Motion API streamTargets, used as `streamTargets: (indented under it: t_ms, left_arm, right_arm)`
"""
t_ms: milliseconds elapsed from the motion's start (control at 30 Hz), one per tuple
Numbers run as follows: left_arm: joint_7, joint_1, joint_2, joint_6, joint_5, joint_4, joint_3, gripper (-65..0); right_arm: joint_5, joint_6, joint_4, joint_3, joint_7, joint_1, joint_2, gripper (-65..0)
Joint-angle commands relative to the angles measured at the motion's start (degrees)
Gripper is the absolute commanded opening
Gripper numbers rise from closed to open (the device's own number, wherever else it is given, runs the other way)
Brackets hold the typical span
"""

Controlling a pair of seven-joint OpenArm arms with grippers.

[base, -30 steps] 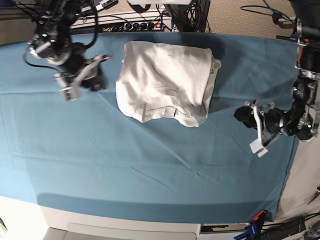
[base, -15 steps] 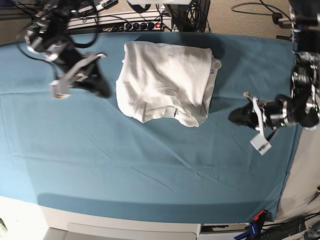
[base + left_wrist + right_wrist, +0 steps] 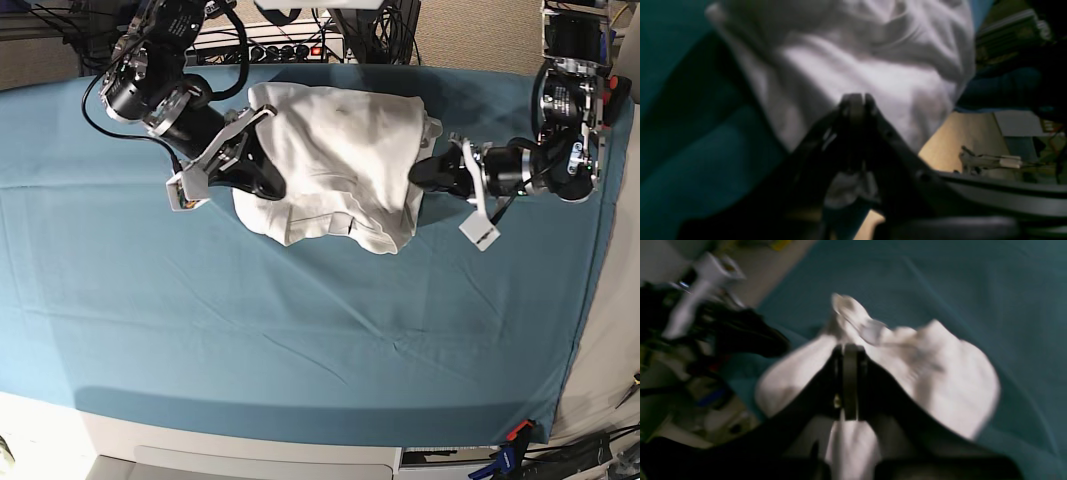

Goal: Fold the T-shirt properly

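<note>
The T-shirt [image 3: 335,165] lies as a bunched, roughly folded white bundle on the teal worktop [image 3: 300,330], toward its far edge, and it sits directly between the two tools, one at each side edge. The right tool [image 3: 262,180] hovers well above one side of the bundle, with the cloth spreading away in front of its tips; its wrist view shows the jaws clenched together with white fabric beyond and around the tips [image 3: 848,351], but no fold is pinched. The left tool [image 3: 425,172] hovers above the opposite side, near the corner where the bundle bulges outward. Its jaws are likewise clenched, with the shirt [image 3: 853,66] lying ahead of the tips and more white cloth below them; again nothing is caught. Both tools are about equally close, so the coming move seems to turn on this facing arrangement, with the bundle's width spanning the line from one tool to the other.
</note>
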Motion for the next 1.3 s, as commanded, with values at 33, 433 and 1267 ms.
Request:
streamTargets:
  t_ms: [33,433,1267]
  left_arm:
    - [-0.6,-0.6,0.8,-0.3,-2.3,1.9,-0.4,-65.0]
    - [-1.0,8.0,7.2,-2.0,-2.6,8.9,-0.4,-65.0]
    - [-7.1,11.8,7.2,4.6,21.1,8.7,-0.4,-65.0]
  right_arm:
    - [1.0,0.1,-1.2,0.0,1.7,1.4,0.0,-65.0]
    - [1.7,0.2,-17.4,0.0,0.4,10.7,0.0,-65.0]
    - [-9.6,0.3,-33.0,0.0,4.3,21.6,8.2,-65.0]
